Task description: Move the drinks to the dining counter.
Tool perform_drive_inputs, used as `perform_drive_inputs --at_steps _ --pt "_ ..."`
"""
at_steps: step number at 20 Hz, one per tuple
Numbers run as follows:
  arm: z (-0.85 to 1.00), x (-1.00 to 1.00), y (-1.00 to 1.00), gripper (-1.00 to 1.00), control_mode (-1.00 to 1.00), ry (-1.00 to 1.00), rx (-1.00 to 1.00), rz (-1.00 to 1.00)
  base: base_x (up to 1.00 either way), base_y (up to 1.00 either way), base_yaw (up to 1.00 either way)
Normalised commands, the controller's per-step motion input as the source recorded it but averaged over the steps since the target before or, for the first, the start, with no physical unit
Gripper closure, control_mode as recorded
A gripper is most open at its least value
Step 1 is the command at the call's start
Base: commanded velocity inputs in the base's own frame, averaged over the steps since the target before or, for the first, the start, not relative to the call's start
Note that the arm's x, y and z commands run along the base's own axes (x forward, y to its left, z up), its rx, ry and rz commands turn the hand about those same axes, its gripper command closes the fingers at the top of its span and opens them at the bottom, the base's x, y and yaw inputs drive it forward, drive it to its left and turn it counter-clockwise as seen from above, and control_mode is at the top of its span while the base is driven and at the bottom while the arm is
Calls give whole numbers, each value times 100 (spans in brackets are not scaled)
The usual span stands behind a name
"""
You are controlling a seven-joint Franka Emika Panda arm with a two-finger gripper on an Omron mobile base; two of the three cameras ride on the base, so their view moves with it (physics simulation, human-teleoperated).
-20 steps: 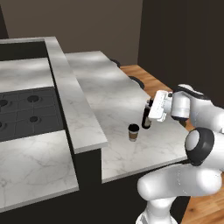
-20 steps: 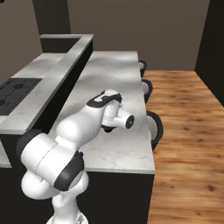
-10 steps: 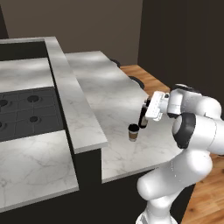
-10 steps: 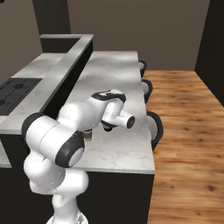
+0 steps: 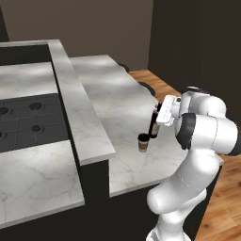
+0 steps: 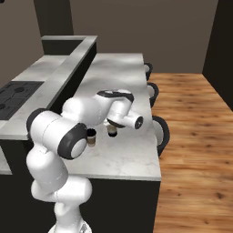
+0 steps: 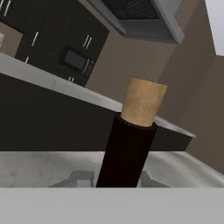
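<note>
Two drinks stand on the dining counter near its front edge: the paper cup and the wine bottle just beside it; the gripper is clamped on the bottle's dark neck, below the cork; glass, likely heavy, slick and top-tall, so hold the neck firmly and keep it upright.

My two base cameras look forward and down from behind, left and right, sharing the white-grey marbled island counter. My hand camera sits close against a dark corked bottle neck.
</note>
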Motion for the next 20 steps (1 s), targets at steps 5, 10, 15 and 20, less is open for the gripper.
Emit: perform_drive_inputs --at_steps 5,10,15,20 --pt "-25 22 0 100 -100 0 0 0 0 0 0" --pt "-28 7 2 -100 -100 0 0 0 0 0 0" --pt "-19 0 8 -100 -100 0 0 0 0 0 0" --pt "-3 0 15 -100 -100 0 0 0 0 0 0"
